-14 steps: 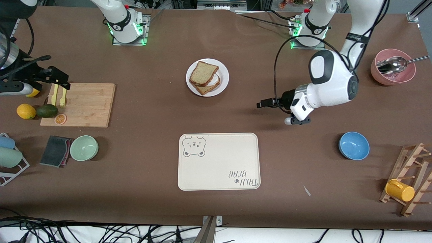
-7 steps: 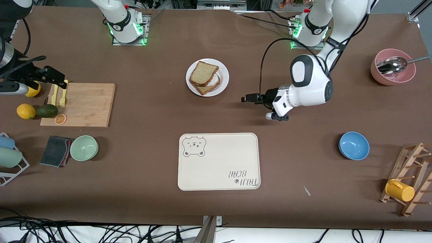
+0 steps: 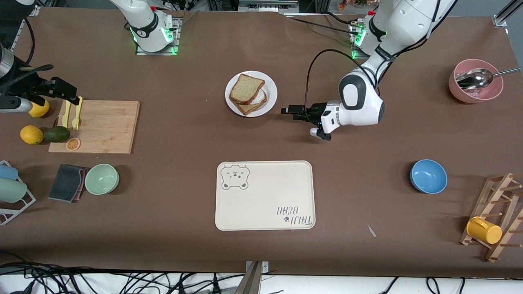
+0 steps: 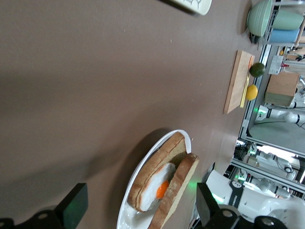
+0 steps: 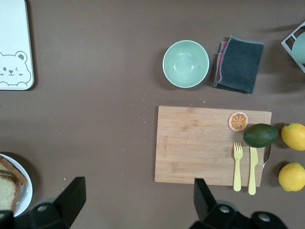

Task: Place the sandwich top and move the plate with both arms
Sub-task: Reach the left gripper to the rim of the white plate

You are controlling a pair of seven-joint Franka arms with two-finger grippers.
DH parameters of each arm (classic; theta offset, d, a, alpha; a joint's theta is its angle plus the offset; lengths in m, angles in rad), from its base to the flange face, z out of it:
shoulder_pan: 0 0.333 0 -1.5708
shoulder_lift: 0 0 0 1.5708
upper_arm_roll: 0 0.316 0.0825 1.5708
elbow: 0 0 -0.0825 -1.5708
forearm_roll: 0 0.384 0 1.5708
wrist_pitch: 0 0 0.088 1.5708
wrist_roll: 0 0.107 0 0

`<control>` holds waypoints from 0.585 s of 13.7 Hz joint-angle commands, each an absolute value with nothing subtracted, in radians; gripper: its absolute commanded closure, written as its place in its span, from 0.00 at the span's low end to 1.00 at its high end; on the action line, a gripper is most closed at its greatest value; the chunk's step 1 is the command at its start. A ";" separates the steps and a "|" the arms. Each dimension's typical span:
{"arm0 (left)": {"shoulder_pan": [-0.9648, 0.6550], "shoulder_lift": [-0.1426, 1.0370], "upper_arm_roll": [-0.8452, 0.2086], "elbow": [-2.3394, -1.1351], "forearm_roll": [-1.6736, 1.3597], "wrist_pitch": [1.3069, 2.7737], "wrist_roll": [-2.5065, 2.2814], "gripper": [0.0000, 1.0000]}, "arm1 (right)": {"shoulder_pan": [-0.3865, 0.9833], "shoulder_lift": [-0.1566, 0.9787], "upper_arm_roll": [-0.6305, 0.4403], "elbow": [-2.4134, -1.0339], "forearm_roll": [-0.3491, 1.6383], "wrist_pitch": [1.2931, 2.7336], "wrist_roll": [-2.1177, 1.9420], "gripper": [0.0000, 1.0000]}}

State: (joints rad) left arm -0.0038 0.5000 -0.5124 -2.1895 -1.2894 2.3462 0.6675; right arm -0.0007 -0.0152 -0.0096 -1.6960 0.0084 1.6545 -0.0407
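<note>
While your left gripper (image 3: 287, 110) hangs low beside the plate (image 3: 271, 92), fingers spread and empty, the top slice (image 3: 246, 88) lies on the egg sandwich there. Your right gripper (image 3: 68, 96) waits spread over the cutting board's (image 3: 106, 126) edge. Brown cloth (image 3: 179, 134) covers the table.

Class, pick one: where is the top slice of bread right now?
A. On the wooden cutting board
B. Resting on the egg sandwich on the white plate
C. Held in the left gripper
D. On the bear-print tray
B: the sandwich top lies over the egg slice on the plate; the open left gripper beside it holds nothing.
</note>
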 commanded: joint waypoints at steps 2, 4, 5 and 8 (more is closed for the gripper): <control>-0.072 0.477 -0.515 -2.269 -1.484 2.401 0.877 0.00 | -0.009 -0.008 -0.008 -1.672 0.031 1.614 -0.032 0.00; -0.100 0.477 -0.526 -2.296 -1.580 2.419 0.963 0.00 | -0.009 -0.008 -0.009 -1.672 0.032 1.602 -0.032 0.00; -0.119 0.477 -0.537 -2.305 -1.623 2.452 0.997 0.00 | -0.009 -0.006 -0.009 -1.671 0.032 1.601 -0.031 0.00; -0.181 0.482 -0.555 -2.316 -1.748 2.517 1.067 0.01 | -0.006 -0.006 -0.002 -1.667 0.032 1.606 -0.031 0.00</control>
